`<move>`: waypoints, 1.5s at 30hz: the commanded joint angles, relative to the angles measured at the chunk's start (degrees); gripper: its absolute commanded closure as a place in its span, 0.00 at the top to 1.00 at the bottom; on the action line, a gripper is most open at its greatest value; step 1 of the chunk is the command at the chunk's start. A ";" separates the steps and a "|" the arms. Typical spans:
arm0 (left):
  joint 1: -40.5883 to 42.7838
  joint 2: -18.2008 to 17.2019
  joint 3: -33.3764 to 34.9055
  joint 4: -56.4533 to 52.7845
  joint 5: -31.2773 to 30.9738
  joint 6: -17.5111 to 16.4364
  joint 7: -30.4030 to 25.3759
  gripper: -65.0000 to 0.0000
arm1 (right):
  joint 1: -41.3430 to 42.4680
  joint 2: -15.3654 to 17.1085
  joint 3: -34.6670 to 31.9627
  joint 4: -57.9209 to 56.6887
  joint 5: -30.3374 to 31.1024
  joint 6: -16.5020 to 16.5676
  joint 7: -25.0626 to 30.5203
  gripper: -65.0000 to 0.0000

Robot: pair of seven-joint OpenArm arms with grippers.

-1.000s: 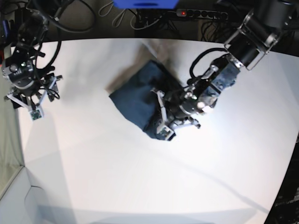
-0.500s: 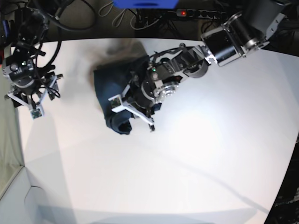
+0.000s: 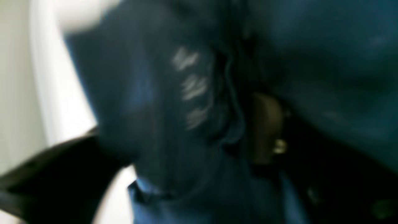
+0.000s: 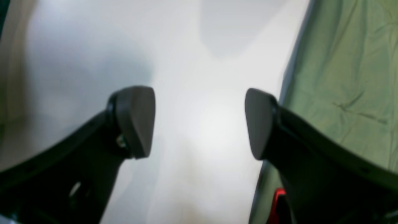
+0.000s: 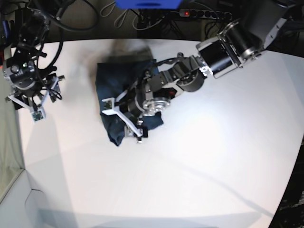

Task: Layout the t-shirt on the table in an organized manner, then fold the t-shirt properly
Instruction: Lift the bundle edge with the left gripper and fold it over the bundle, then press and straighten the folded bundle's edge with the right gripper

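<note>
The dark navy t-shirt (image 5: pixel 116 88) lies bunched in a rough fold on the white table (image 5: pixel 190 166), left of centre at the back. My left gripper (image 5: pixel 123 121) sits low over the shirt's near edge, with its fingers spread wide apart. In the left wrist view, blurred navy cloth (image 3: pixel 311 62) with its white printed label (image 3: pixel 189 87) fills the space between the fingers of the left gripper (image 3: pixel 186 133). My right gripper (image 5: pixel 28 107) hovers at the table's left edge, open and empty. Bare table (image 4: pixel 186 62) shows between the pads of the right gripper (image 4: pixel 199 124).
A power strip (image 5: pixel 199 13) with a red light, cables and a blue object (image 5: pixel 147 4) lie beyond the table's far edge. Green fabric (image 4: pixel 342 77) hangs off the table's left side, next to my right gripper.
My left arm has swept leftward across the table, dragging the shirt with it. Its jaws have spread from shut on the cloth to wide apart. The right arm has stayed in place.
</note>
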 commanded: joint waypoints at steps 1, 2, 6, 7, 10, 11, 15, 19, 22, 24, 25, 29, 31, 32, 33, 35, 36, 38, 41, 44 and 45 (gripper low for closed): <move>-1.26 0.35 -0.50 1.30 0.18 -0.03 -0.23 0.89 | 0.76 0.55 0.13 0.82 0.14 -0.23 0.86 0.70; -1.34 0.35 -0.50 1.91 0.44 -0.03 -0.23 0.94 | 0.76 0.55 0.13 0.82 0.14 -0.23 0.86 0.70; -2.49 0.35 -0.50 5.08 0.62 -0.03 0.30 1.00 | 0.93 0.46 0.04 0.82 0.32 -0.23 0.86 0.70; -2.75 0.26 -0.50 6.13 0.62 -0.03 0.30 1.00 | 0.93 0.46 0.04 0.82 0.32 -0.23 0.86 0.70; -2.93 -0.09 -2.79 9.65 0.62 -0.03 0.39 1.00 | 1.02 0.37 0.04 0.82 0.41 -0.23 0.86 0.70; -2.75 -0.09 -4.63 10.44 0.62 -0.03 0.39 1.00 | 1.28 0.37 0.04 0.82 0.41 -0.23 0.86 0.70; -1.43 -0.80 -12.11 11.67 0.53 -0.11 0.39 1.00 | 2.43 0.37 0.48 1.18 0.41 -0.23 0.86 0.70; 2.70 -2.29 -22.57 13.78 0.35 -0.11 0.39 1.00 | 5.59 -2.36 0.48 2.76 0.41 -0.23 0.60 0.70; 7.89 -3.70 -32.15 16.16 0.53 -0.11 0.39 1.00 | 8.14 -5.96 0.04 4.43 0.41 -0.23 0.33 0.70; 11.84 -5.37 -38.48 18.27 0.27 -0.11 0.39 1.00 | 9.11 -10.62 -0.31 5.40 0.41 -0.23 0.33 0.70; 13.43 -5.98 -40.77 18.88 0.18 -0.11 0.39 1.00 | 9.19 -12.55 -1.01 5.57 0.41 -0.23 0.33 0.70; 19.84 -8.36 -48.33 20.73 0.35 -0.11 0.39 1.00 | 8.23 -14.21 -7.16 5.57 0.41 -0.23 0.33 0.67; 23.18 -9.41 -51.67 21.52 0.27 -0.11 0.39 1.00 | 5.85 -14.21 -12.35 4.60 1.20 -0.23 0.51 0.60; 24.41 -9.68 -53.25 21.96 0.27 -0.11 0.39 1.00 | 4.71 -14.21 -14.11 3.81 2.25 -0.23 0.77 0.56; 25.73 -9.94 -55.01 22.31 0.18 -0.11 0.39 1.00 | 3.92 -14.21 -15.34 2.76 3.40 -0.23 0.86 0.51; 27.49 -9.94 -58.00 22.84 0.35 -0.11 0.39 1.00 | 3.66 -14.21 -15.52 -0.23 4.72 -0.23 0.86 0.40; 28.28 -9.94 -59.40 22.92 0.35 -0.11 0.39 1.00 | 3.30 -14.21 -15.43 -2.34 5.33 -0.23 0.86 0.34; 29.95 -9.94 -61.86 23.45 0.44 -0.11 0.39 1.00 | 1.99 -14.21 -15.43 -5.86 6.12 -0.23 0.86 0.23; 31.80 -9.94 -64.85 24.24 0.53 -0.11 0.39 1.00 | -0.56 -14.21 -15.43 -8.76 6.39 -0.23 2.97 0.10; 31.89 -9.94 -66.35 24.33 0.53 -0.20 0.39 1.00 | -3.64 -14.21 -15.52 -10.16 6.39 -0.23 7.89 0.01; 31.97 -9.94 -66.70 24.51 0.53 -0.20 0.39 1.00 | -4.52 -14.21 -15.52 -10.60 6.39 -0.23 9.21 0.00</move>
